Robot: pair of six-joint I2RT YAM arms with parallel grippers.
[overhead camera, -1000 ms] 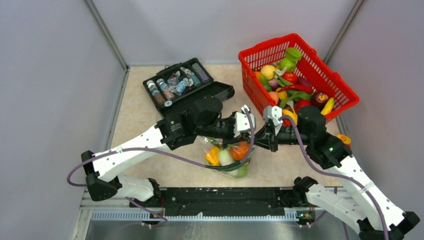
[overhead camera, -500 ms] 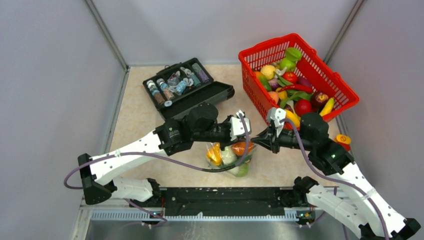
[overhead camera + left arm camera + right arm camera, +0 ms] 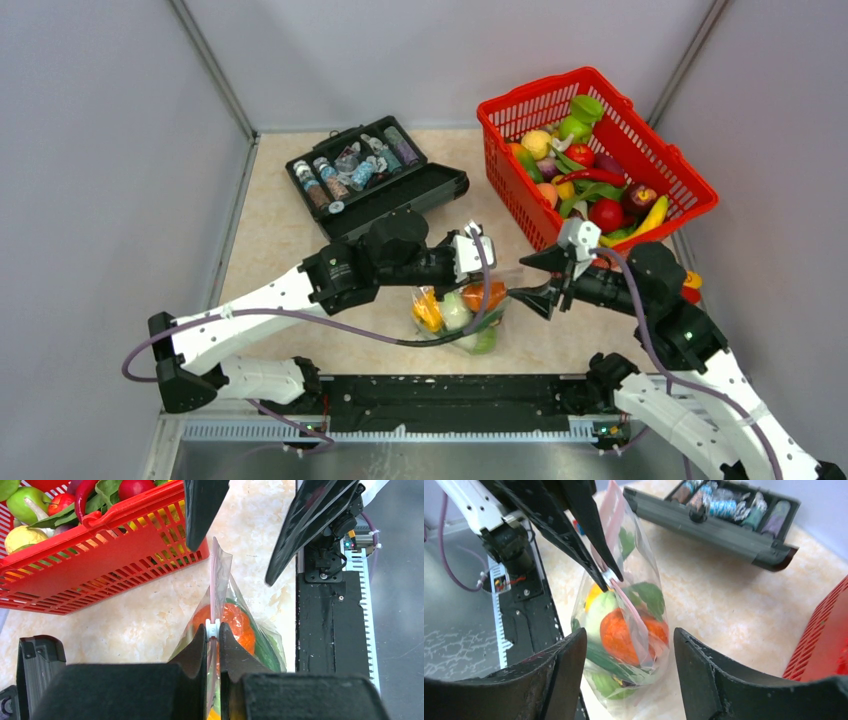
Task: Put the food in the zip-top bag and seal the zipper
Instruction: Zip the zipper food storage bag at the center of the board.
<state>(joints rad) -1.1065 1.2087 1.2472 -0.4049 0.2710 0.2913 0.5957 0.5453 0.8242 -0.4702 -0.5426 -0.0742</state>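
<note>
Clamped on the zipper (image 3: 214,582) by left fingers (image 3: 196,652), strip running straight ahead toward spread, empty right fingers (image 3: 202,510); zip-top bag (image 3: 646,580) of food (image 3: 616,632) just below, between both.

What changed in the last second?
The right claw opened, let go of the zipper and drew back to the right. The left claw stays shut on the zipper, holding the bag up. The basket and case have not moved.
</note>
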